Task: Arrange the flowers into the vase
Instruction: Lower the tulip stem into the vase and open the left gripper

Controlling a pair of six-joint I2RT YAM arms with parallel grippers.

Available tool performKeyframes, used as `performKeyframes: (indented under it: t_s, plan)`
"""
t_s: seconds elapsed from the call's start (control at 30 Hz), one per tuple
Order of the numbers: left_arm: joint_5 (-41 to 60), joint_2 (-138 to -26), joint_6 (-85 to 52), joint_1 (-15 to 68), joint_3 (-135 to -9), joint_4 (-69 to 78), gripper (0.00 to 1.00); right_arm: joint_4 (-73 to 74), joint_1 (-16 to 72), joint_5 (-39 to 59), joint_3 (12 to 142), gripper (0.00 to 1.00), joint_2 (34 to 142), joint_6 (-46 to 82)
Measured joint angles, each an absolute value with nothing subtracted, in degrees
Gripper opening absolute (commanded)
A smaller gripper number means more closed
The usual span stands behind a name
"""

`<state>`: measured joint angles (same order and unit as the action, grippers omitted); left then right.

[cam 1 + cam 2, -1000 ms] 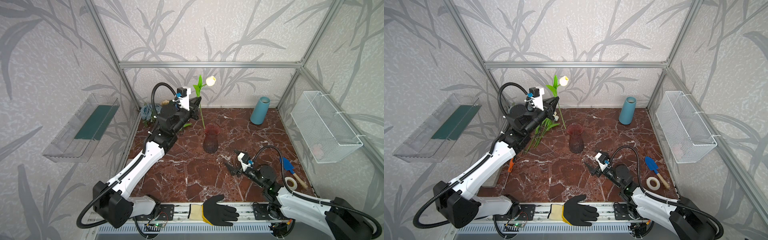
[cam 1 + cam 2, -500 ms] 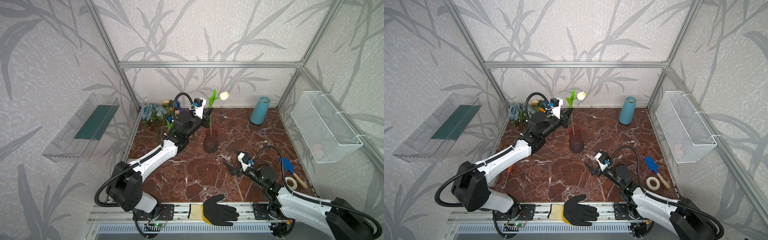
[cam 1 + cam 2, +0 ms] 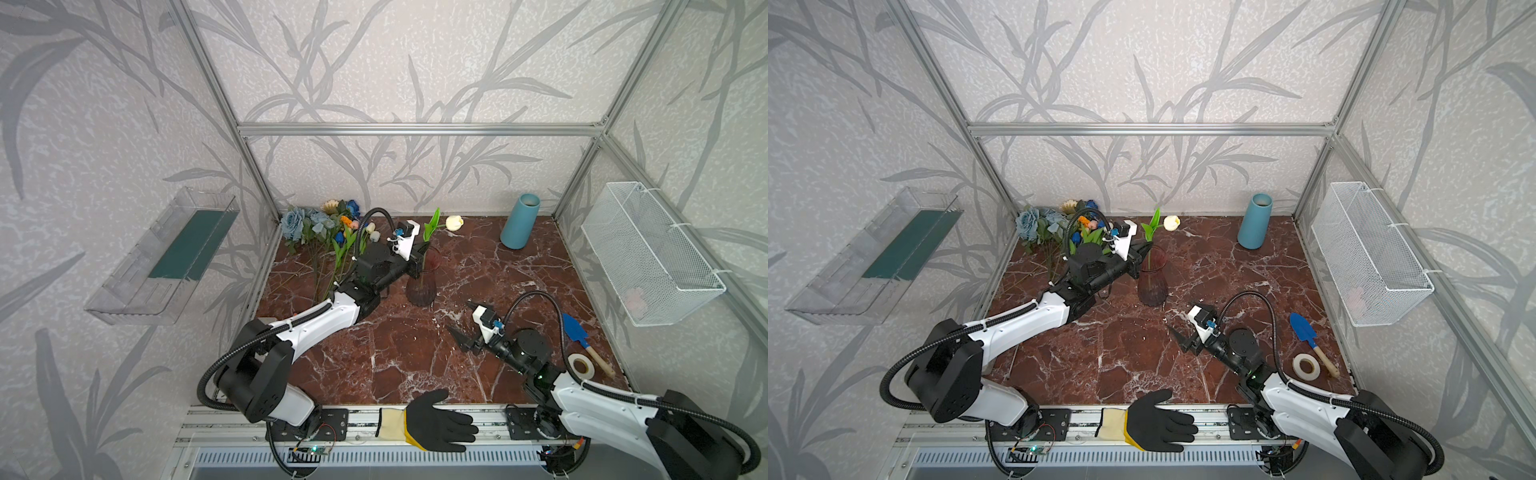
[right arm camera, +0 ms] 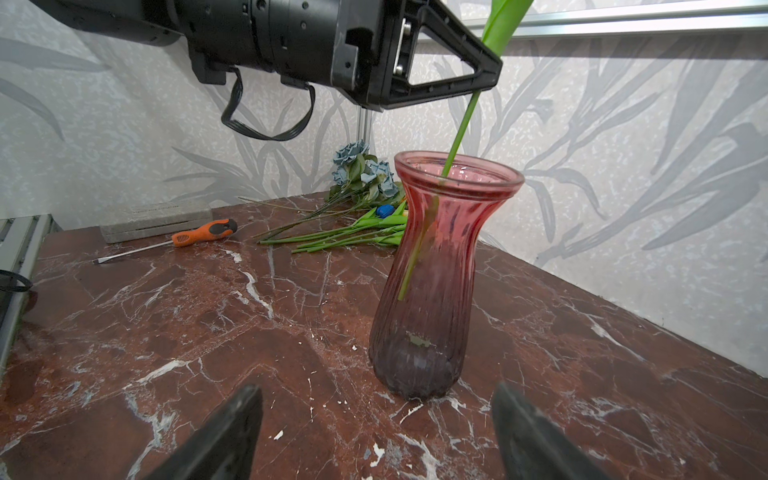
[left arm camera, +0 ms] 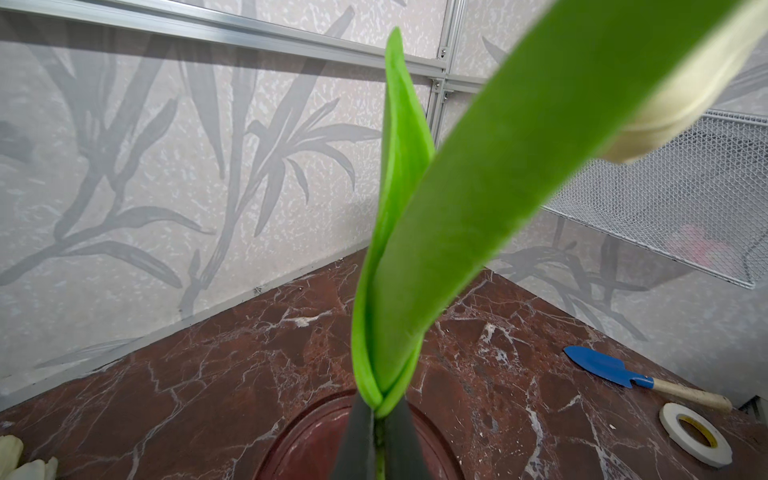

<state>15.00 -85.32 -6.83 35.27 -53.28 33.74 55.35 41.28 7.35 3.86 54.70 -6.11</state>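
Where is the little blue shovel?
In both top views the blue wooden-handled shovel lies far right on the marble table, beside the white tape roll.

- The white-and-black left arm (image 3: 316,328) stretches forward, its forearm low and nearly level.
- The left gripper (image 3: 419,261) is pinched tight on the thin green stem (image 4: 465,122) of a white tulip.
- The white-and-black right arm (image 3: 598,409) sits folded low at the front.
- The right gripper (image 3: 459,318) is spread and empty.
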Motion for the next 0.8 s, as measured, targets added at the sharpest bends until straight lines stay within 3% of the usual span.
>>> performKeyframes:
  t_s: [0.8]
  plan:
    - [19.88,-86.32,-4.10,35.64,-50.70,31.99,0.22,54.85,41.28,7.51,4.12,0.87,54.87,-6.35]
